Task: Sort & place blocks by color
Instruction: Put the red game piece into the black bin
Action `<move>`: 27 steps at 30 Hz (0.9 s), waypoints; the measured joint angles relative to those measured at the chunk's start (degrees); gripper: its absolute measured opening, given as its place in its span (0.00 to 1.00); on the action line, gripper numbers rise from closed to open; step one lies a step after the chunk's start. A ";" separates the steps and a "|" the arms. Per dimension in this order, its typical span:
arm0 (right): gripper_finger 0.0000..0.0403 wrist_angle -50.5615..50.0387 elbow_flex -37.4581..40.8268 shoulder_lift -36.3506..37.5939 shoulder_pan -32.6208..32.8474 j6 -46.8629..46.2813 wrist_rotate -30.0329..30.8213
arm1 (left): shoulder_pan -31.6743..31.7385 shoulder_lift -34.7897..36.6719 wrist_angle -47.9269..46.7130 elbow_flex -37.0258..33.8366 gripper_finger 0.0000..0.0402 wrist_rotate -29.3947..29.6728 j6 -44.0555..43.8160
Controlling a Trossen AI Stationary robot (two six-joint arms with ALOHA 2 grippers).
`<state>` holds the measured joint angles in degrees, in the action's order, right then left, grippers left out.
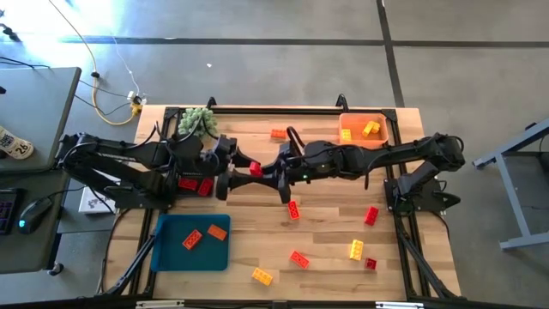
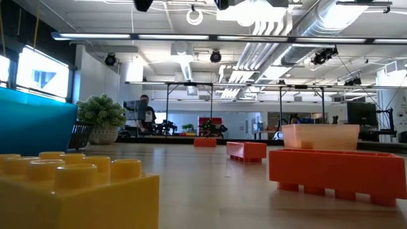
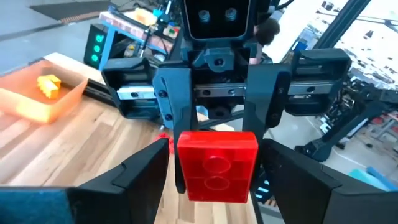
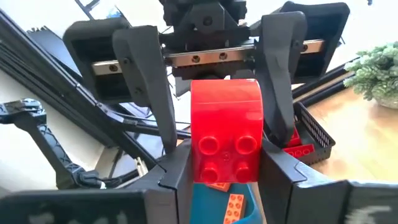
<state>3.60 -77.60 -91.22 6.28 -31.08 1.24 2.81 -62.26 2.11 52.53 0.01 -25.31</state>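
Jaws: right gripper [image 4: 225, 163] clamps red block [image 4: 226, 132]; left gripper [image 3: 214, 165] spread wide around it.
Mid-table handover, my grippers face each other.

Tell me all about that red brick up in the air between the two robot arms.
The red brick is a small, glossy plastic toy block with four round studs on one face. It is lifted off the wooden table, near the middle. The right gripper pinches it between its dark fingers. The left gripper faces it with its fingers spread on either side, not squeezing it.
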 joint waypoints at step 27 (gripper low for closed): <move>0.43 -1.35 0.02 -0.02 0.22 0.34 0.17 | 0.44 -0.31 -0.07 -0.01 0.28 -2.30 2.96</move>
<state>2.25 -77.58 -91.24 6.50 -30.74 1.41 3.25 -62.57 2.04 52.52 -2.29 -22.35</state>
